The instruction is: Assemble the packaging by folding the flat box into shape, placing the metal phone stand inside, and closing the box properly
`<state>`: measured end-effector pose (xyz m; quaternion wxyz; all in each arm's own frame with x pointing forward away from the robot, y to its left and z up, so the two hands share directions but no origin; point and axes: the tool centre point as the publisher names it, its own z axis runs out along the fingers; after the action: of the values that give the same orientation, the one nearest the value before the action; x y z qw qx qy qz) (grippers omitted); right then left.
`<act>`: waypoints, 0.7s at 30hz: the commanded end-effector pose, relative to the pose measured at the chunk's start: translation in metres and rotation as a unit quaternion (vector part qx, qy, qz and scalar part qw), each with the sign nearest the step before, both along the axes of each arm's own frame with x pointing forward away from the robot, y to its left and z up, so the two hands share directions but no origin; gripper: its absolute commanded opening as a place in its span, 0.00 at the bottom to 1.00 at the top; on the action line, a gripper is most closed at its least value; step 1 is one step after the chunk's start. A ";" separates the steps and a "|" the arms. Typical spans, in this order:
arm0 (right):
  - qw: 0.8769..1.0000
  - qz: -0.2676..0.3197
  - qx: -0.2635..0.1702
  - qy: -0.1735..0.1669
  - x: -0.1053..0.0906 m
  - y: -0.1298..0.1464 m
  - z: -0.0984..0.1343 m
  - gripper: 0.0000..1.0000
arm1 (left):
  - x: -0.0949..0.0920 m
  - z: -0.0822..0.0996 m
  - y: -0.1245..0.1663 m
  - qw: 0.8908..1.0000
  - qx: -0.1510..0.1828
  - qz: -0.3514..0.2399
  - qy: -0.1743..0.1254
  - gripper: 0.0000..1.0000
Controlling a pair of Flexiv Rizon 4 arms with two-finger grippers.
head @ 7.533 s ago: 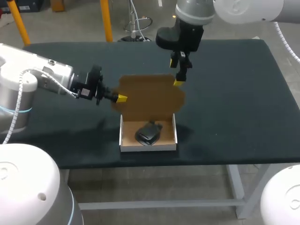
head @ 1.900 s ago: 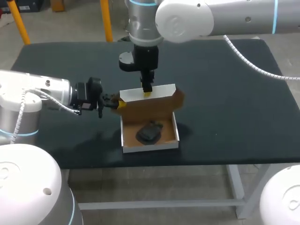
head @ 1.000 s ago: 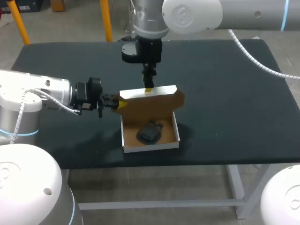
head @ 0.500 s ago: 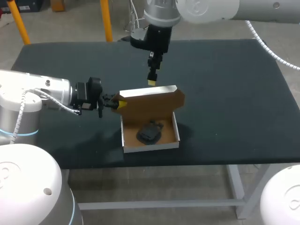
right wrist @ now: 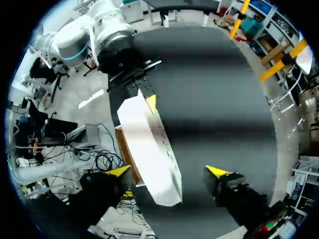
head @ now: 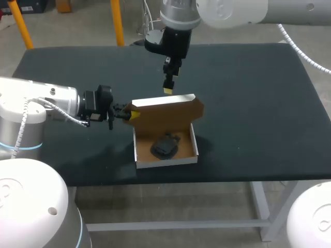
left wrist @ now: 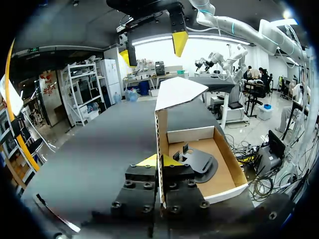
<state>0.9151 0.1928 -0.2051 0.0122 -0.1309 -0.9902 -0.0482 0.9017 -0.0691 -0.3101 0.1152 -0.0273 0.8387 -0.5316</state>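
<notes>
Left gripper (head: 133, 112) comes in from the left in the head view, its yellow tips at the left edge of the raised lid (head: 165, 116). From this height the fingers overlap, so the gap between them cannot be read. The lid stands upright from the back wall of the box (head: 165, 161), brown face toward the camera, with a white flap folded along its top. The box sits toward the front of the dark surface (head: 248, 103), and the black phone stand (head: 164, 146) lies inside its open tray. The right gripper (head: 168, 89) hangs pointing down just above the lid's top edge, apart from it.

The left wrist view settles what the head view leaves unclear. Both of its yellow fingertips press on the lid's edge from either side, closed down to the thickness of the cardboard pinched between them. Beside the lid and ahead of the fingers, the tray lies open with the phone stand resting in it. High above the white flap the right gripper's two yellow tips show spread apart, with a clear gap between them and the lid.

The right wrist view looks down on the white flap from above. Its own fingers are spread wide, one to each side of the lid, touching nothing and holding nothing. At the lid's far end one yellow tip of the left gripper shows against the cardboard. The lid hides the phone stand here, and only a strip of the box's brown wall shows beside it.
</notes>
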 end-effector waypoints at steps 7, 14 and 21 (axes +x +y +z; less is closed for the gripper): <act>0.999 -0.043 -0.007 0.012 0.007 -0.007 0.000 1.00 | 0.001 0.000 0.000 1.000 -0.002 0.000 0.001 0.00; 0.995 -0.099 -0.006 0.027 0.007 -0.012 0.000 1.00 | 0.002 0.001 0.003 1.000 -0.001 -0.004 -0.020 0.00; 0.990 -0.139 0.004 0.038 0.004 -0.017 -0.001 1.00 | 0.001 -0.002 0.002 0.999 0.006 -0.006 -0.049 0.00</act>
<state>0.9196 0.1798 -0.2072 0.0417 -0.2680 -0.9614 -0.0456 0.9053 -0.0663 -0.3103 0.1495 0.0066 0.8368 -0.5267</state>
